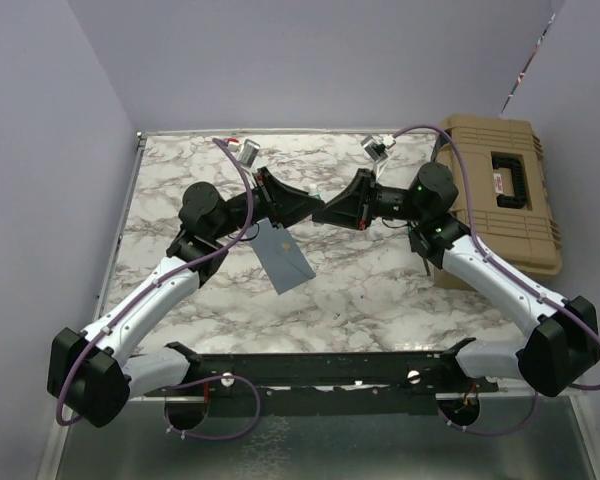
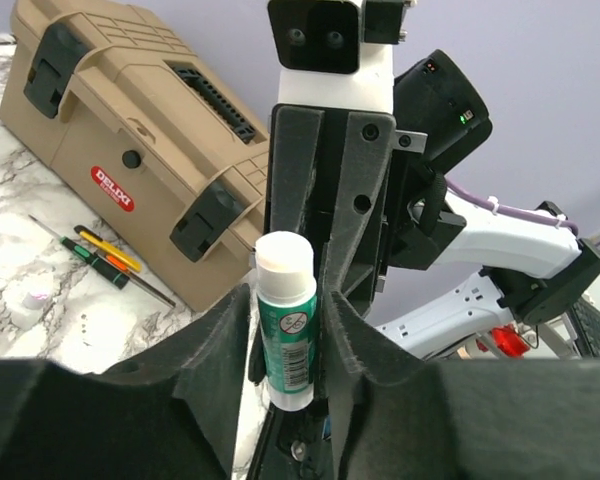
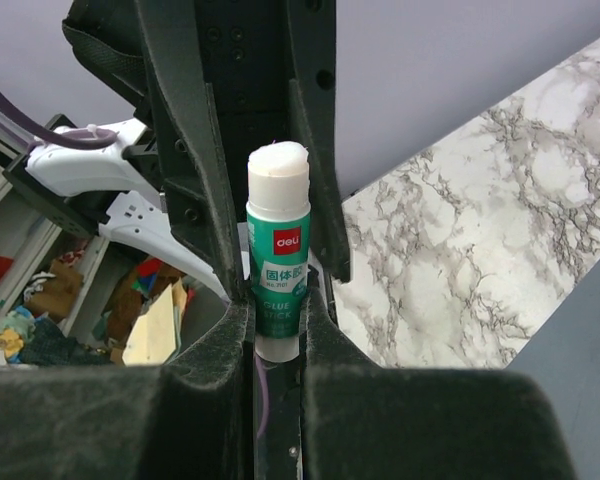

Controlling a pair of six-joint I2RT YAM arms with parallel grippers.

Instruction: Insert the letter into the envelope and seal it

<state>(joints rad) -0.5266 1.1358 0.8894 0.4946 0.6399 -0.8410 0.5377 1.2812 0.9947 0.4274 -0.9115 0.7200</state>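
My two grippers meet tip to tip above the middle of the marble table. A green glue stick (image 3: pixel 277 270) with its white top bare stands between them. My right gripper (image 3: pixel 277 310) is shut on its lower part. My left gripper (image 2: pixel 288 300) has its jaws drawn in close around the glue stick (image 2: pixel 285 320), with a sliver of gap on one side. The slate blue-grey envelope (image 1: pixel 283 255) lies flat below the left gripper (image 1: pixel 310 205). A corner of the envelope (image 3: pixel 580 350) shows in the right wrist view. The letter is out of view.
A tan toolbox (image 1: pixel 500 190) with black latches stands at the table's right edge. Screwdrivers (image 2: pixel 105 258) lie on the marble in front of the toolbox (image 2: pixel 130 130). Two small silver cameras (image 1: pixel 250 152) (image 1: pixel 377 147) sit on my grippers.
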